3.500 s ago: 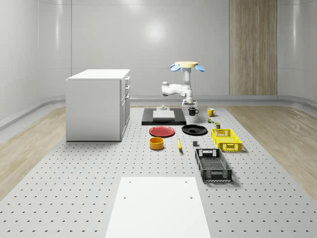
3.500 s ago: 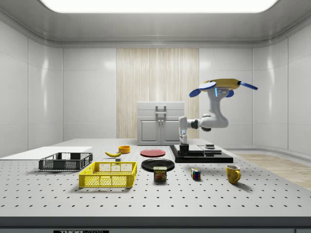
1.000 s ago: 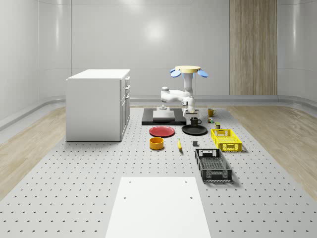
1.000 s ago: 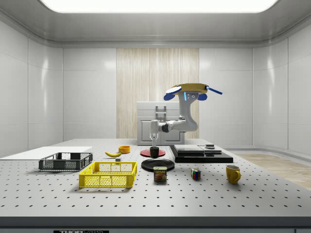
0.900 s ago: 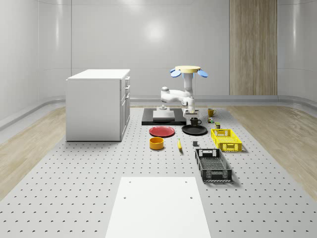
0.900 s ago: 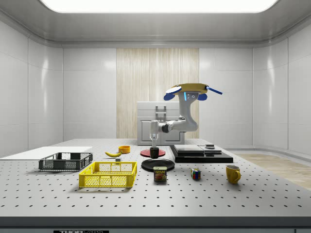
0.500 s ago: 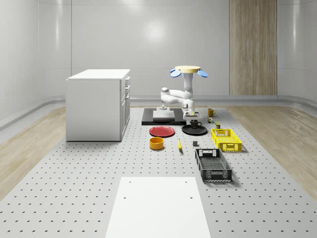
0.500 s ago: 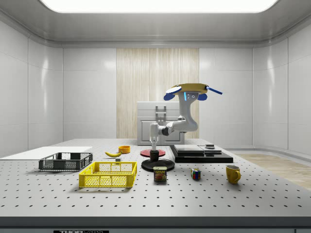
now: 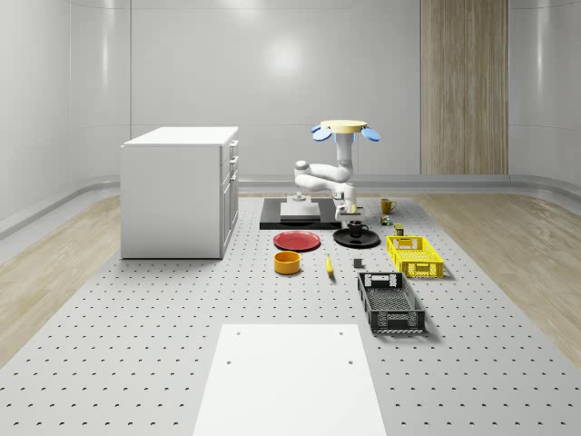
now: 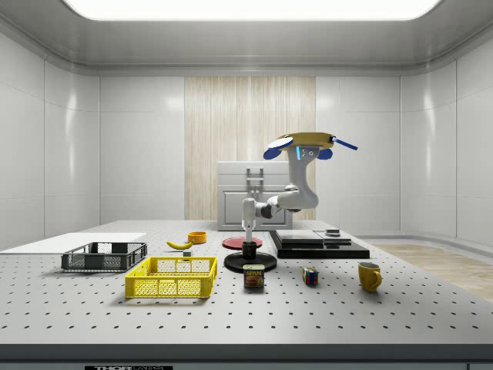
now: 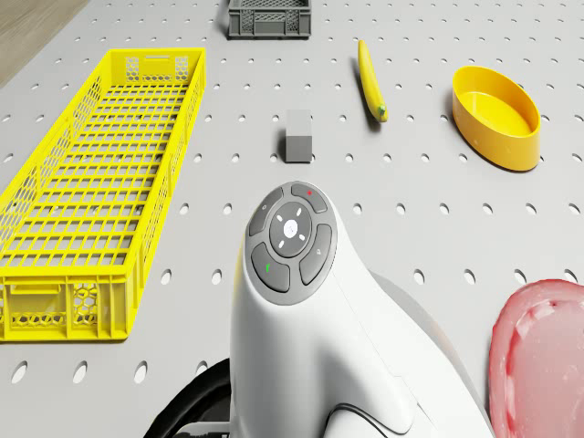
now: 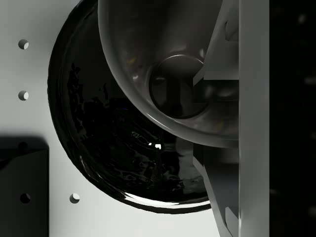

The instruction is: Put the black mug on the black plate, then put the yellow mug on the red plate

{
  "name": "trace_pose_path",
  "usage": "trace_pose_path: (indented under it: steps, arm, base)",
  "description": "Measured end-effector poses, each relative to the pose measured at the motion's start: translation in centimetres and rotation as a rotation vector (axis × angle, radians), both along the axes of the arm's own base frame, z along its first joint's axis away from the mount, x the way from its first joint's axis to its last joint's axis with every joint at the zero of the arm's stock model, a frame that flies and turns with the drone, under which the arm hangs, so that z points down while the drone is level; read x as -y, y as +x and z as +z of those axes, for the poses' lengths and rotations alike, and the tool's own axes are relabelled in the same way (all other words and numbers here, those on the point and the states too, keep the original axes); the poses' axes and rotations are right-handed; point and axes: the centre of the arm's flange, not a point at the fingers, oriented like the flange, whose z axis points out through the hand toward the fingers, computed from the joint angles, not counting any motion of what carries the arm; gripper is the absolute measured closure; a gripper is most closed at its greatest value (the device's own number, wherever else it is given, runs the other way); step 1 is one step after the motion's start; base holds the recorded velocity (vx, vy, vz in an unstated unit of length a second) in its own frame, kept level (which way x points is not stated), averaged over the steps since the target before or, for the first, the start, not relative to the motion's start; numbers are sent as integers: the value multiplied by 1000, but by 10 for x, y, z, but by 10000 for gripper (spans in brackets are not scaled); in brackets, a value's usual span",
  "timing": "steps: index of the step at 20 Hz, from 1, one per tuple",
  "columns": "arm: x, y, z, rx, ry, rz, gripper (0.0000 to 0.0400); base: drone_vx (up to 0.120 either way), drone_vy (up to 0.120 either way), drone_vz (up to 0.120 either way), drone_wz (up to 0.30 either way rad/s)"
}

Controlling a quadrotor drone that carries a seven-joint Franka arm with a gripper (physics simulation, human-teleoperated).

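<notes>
We've carried the black mug (image 10: 249, 250) from beside the slab down onto the black plate (image 10: 234, 264).

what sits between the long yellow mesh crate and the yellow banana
A small grey block stands alone on the perforated table between the yellow mesh crate and the yellow banana, seen in the drone view.

Pale panelled walls, a wood-slat panel (image 9: 463, 86), and a white cabinet (image 9: 180, 191) on the perforated table (image 9: 136, 345).
</notes>
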Motion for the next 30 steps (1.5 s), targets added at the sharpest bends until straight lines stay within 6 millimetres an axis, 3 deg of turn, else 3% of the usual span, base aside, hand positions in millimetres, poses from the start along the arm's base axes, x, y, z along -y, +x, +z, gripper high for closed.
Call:
trace_pose_path:
  steps: [7,8,10,11,12,13,16,25,30]
  arm:
    - [0,0,20,0,0,0,300]
    - [0,0,22,0,0,0,276]
    - [12,-1,24,-8,-17,29,167]
    - [8,7,23,-43,22,-50,129]
    - [-10,15,22,-40,102,-58,98]
    - [-21,16,17,-28,113,-44,76]
    - [-8,17,3,-27,113,-6,38]
    - [-2,4,-37,-5,22,-1,4]
    - [-1,1,-55,-2,9,0,1]
  base:
    - [0,0,0,0]
    - [0,0,0,0]
    - [0,0,0,0]
    - [0,0,0,0]
    - [0,0,0,0]
    - [0,0,0,0]
    - [0,0,0,0]
    - [0,0,-4,0]
    - [0,0,-120,0]
